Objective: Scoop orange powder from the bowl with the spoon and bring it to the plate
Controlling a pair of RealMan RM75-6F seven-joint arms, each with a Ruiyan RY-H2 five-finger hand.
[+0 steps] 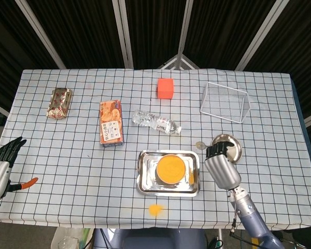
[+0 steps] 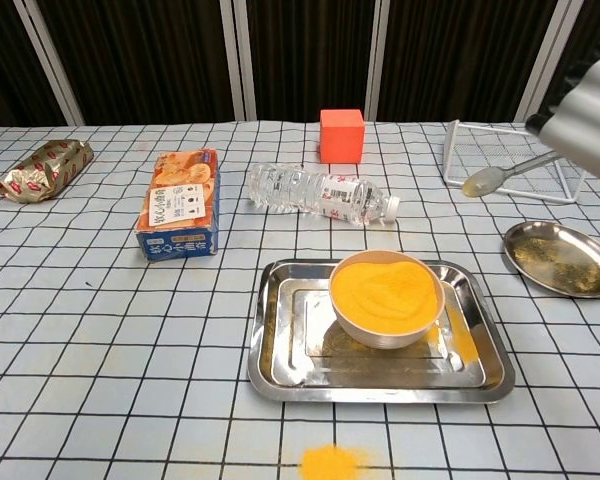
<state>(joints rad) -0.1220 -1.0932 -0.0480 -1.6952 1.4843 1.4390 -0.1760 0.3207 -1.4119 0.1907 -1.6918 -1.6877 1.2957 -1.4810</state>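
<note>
A white bowl [image 1: 170, 169] [image 2: 385, 297] full of orange powder stands in a steel tray [image 1: 145, 181] [image 2: 285, 345] near the table's front. My right hand [image 1: 221, 163] [image 2: 592, 92] holds the spoon [image 1: 199, 145] [image 2: 487, 180] in the air, right of the bowl. The spoon's head points left and hangs left of and above the round steel plate [image 1: 233, 150] [image 2: 562, 258]. It looks pale, and I cannot tell how much powder it carries. In the head view the hand covers part of the plate. My left hand [image 1: 1, 165] rests at the table's left edge, fingers apart and holding nothing.
Spilled orange powder [image 1: 155, 209] [image 2: 330, 463] lies in front of the tray. A water bottle [image 2: 320, 193], a biscuit box [image 2: 180, 205], an orange cube [image 2: 341, 134], a wire basket [image 2: 505, 155] and a snack packet [image 2: 42, 168] lie further back. The orange tip at the left is my left hand's thumb.
</note>
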